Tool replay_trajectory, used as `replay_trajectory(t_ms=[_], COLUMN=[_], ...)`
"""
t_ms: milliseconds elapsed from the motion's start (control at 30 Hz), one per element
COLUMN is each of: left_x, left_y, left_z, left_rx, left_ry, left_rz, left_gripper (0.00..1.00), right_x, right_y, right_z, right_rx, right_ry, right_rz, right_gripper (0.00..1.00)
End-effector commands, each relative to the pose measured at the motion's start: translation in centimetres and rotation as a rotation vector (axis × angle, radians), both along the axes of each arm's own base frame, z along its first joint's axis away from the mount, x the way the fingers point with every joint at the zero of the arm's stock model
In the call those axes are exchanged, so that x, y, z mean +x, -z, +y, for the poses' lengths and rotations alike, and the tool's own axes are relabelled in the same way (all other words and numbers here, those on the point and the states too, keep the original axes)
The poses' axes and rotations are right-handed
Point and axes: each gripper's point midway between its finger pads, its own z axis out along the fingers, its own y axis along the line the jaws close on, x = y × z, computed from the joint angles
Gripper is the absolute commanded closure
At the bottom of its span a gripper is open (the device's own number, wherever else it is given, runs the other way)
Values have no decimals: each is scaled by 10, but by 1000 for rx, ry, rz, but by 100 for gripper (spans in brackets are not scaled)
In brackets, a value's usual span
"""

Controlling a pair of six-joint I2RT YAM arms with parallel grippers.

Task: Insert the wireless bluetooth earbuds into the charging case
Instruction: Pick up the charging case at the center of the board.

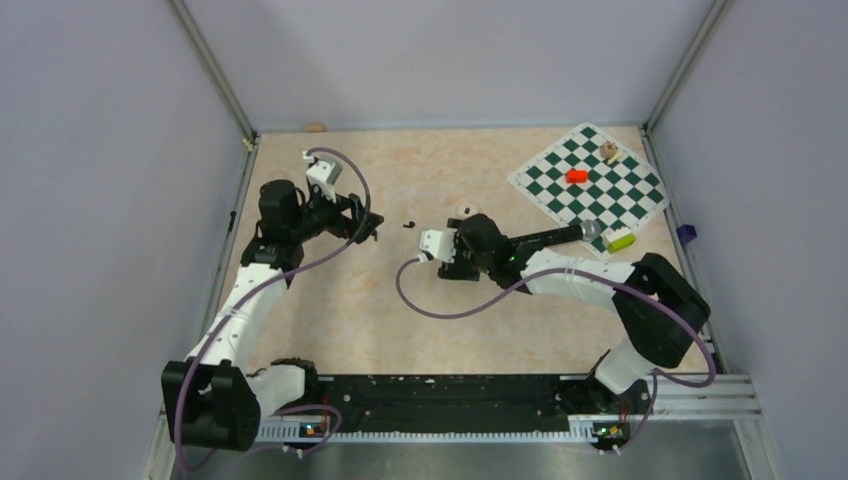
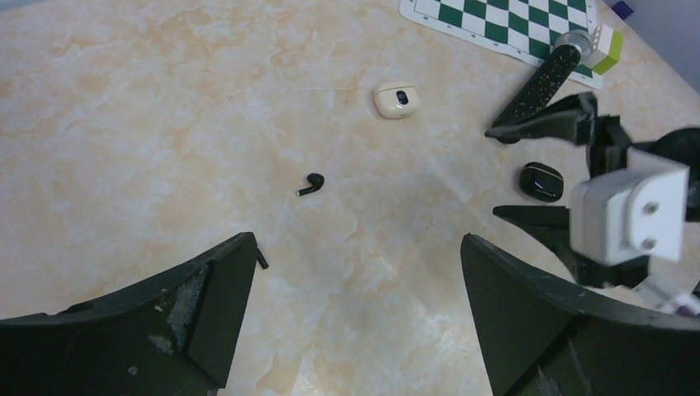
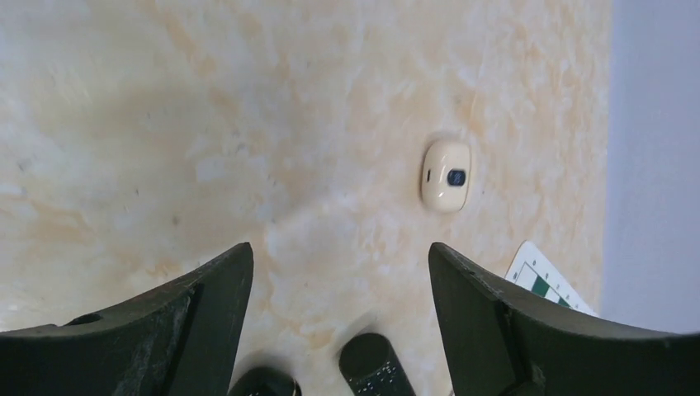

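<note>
One black earbud (image 2: 311,184) lies on the marble table ahead of my left gripper (image 2: 357,239). Only the stem of a second earbud (image 2: 262,260) shows beside the left fingertip. From above both are tiny dark specks (image 1: 408,224) just right of the left gripper (image 1: 372,228), which is open and empty. The glossy black charging case (image 2: 541,181) lies between the spread fingers of my right gripper (image 2: 493,172). In the right wrist view the case (image 3: 264,384) sits at the bottom edge, behind the open fingertips of the right gripper (image 3: 338,247). From above the right gripper (image 1: 468,222) hides it.
A cream lump (image 2: 396,100) lies past the earbuds, also in the right wrist view (image 3: 446,175). A long black cylinder with a silver tip (image 1: 555,236) lies by the right gripper. A chessboard (image 1: 590,180) with small pieces sits at the far right.
</note>
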Motion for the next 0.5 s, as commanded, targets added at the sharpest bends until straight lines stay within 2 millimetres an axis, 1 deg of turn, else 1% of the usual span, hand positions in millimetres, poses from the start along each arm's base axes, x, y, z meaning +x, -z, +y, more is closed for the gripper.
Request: replay_trajectory(t_ms=[0, 33, 67, 100, 167, 233, 333, 467], left_x=[-6, -9, -10, -12, -13, -13, -12, -14], left_y=[-19, -20, -21, -22, -23, -24, -21, -18], left_z=[-2, -3, -4, -6, -9, -11, -14, -13], left_rx=[-17, -19, -22, -30, -44, -50, -52, -44], left_ry=[28, 38, 46, 59, 78, 90, 103, 101], left_rz=[-95, -99, -105, -111, -116, -113, -99, -96], left_gripper=[1, 1, 1, 1, 1, 1, 1, 1], right_x=[-18, -18, -24, -23, -28, -34, -44, -40], right_y=[-42, -49, -53, -55, -53, -46, -39, -31], right_z=[9, -2, -8, -21, -42, -61, -78, -93], right_rx=[210, 260, 292, 314, 326, 319, 358, 415], right_ry=[30, 54, 59, 84, 103, 117, 116, 168], right_rz=[240, 287, 330, 360, 406, 440, 534, 653], right_gripper=[23, 23, 24, 23, 24, 24, 23, 25])
